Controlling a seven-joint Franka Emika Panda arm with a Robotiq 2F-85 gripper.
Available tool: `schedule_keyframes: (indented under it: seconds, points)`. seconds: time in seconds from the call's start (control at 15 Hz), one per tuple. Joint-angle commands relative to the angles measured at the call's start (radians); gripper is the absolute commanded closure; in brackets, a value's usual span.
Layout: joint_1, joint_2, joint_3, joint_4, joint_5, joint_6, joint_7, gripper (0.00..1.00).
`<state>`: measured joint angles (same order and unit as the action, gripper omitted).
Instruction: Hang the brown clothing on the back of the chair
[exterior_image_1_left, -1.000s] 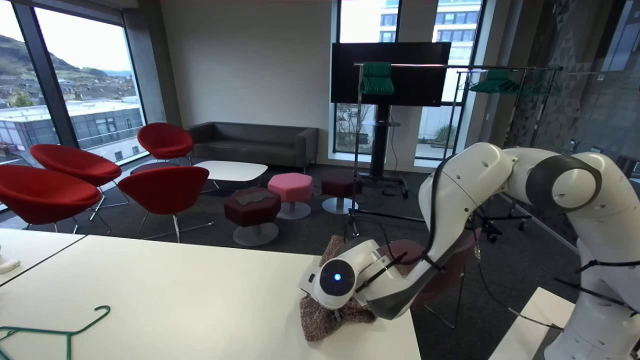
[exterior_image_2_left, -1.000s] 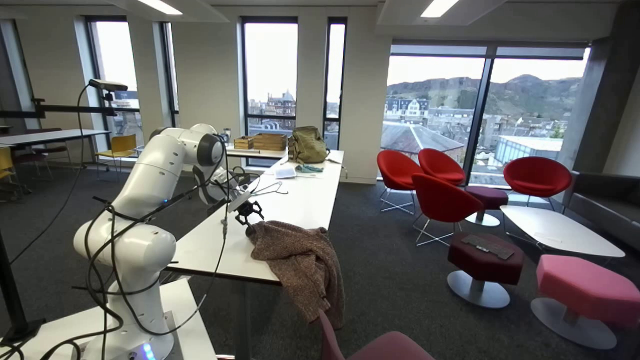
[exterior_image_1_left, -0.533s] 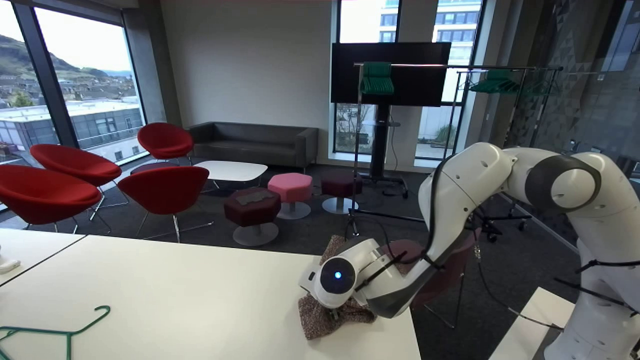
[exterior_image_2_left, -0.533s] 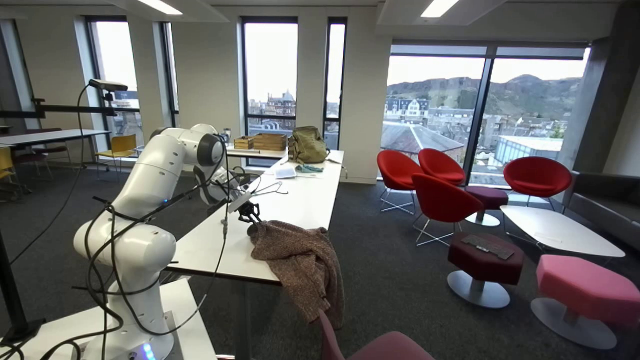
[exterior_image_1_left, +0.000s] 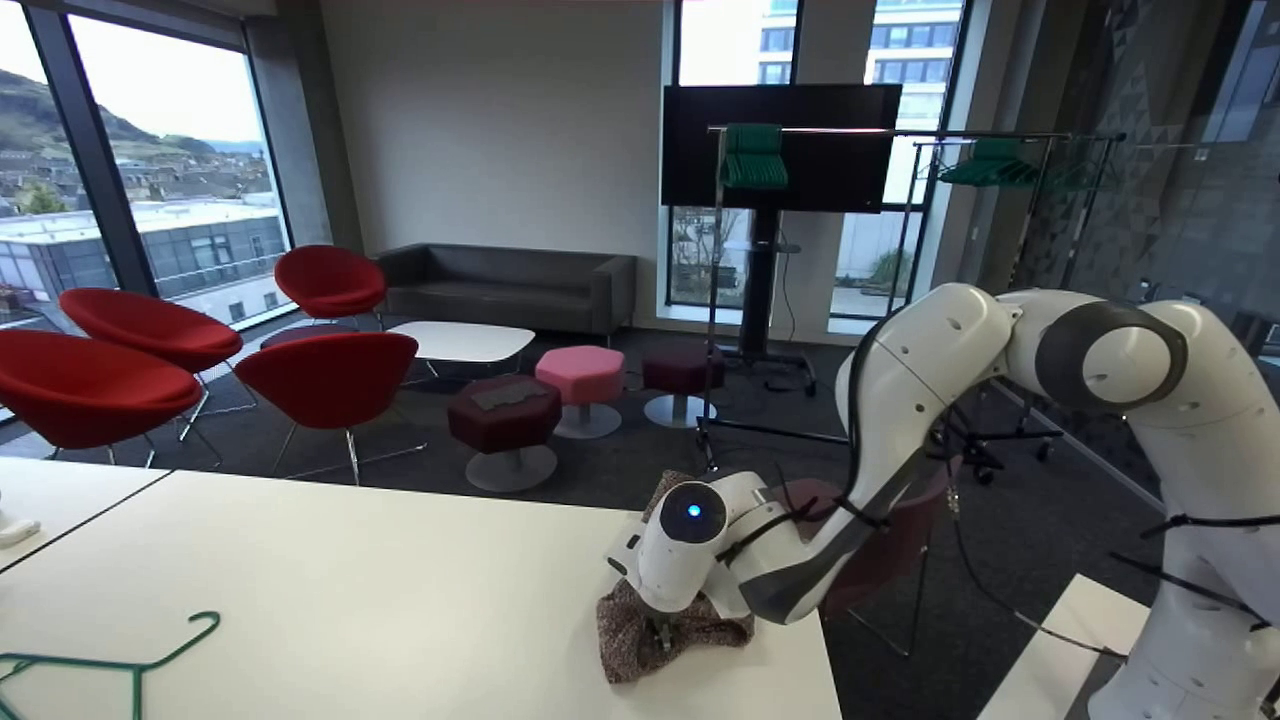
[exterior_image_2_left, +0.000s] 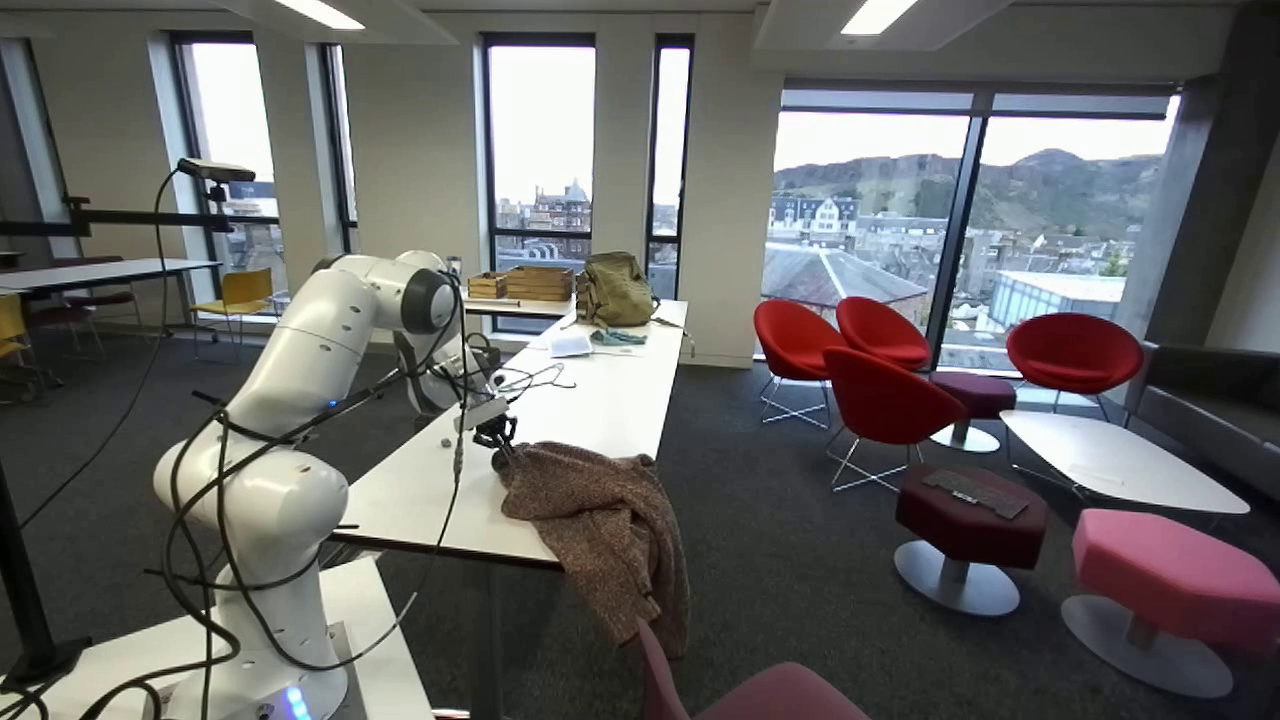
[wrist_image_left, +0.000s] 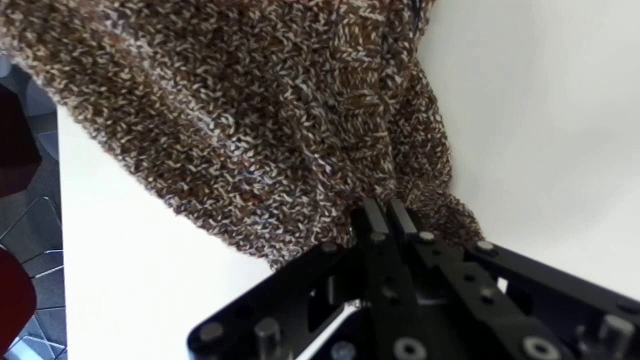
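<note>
Your arm (exterior_image_1_left: 920, 385) has lifted slightly in an exterior view, over the brown sweater (exterior_image_1_left: 627, 640) on the desk (exterior_image_1_left: 400, 600). In an exterior view, it hangs partly off the desk's edge near a chair (exterior_image_2_left: 785, 695). In the wrist view, your nearly closed hand (wrist_image_left: 387, 212) grips the sweater.

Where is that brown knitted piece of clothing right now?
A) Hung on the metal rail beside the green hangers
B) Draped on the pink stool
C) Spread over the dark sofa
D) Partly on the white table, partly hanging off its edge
D: in an exterior view, the brown clothing lies with one end on the white table while the rest droops down past the table's edge.
</note>
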<state>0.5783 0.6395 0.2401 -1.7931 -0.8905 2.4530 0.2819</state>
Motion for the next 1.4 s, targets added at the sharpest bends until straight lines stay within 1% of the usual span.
schedule_keyframes:
  seconds: [0.0,0.27,0.47,0.67,0.8,0.93,1.07,1.27,1.33]
  points:
    - [-0.04,-0.093,0.012,-0.117,0.072,0.057,-0.012,0.99]
    - [-0.024,-0.187,0.01,-0.182,0.141,-0.031,-0.009,0.99]
    - [-0.007,-0.278,0.016,-0.22,0.164,-0.131,-0.002,0.99]
    - [-0.016,-0.375,0.048,-0.253,0.194,-0.232,-0.01,0.99]
    - [-0.024,-0.442,0.07,-0.279,0.215,-0.274,-0.015,0.99]
    - [-0.034,-0.523,0.094,-0.311,0.242,-0.295,-0.033,0.99]
    - [-0.049,-0.616,0.116,-0.355,0.282,-0.276,-0.064,0.99]
    - [-0.065,-0.749,0.136,-0.402,0.385,-0.279,-0.137,0.99]
    - [-0.072,-0.792,0.14,-0.418,0.436,-0.272,-0.176,0.99]
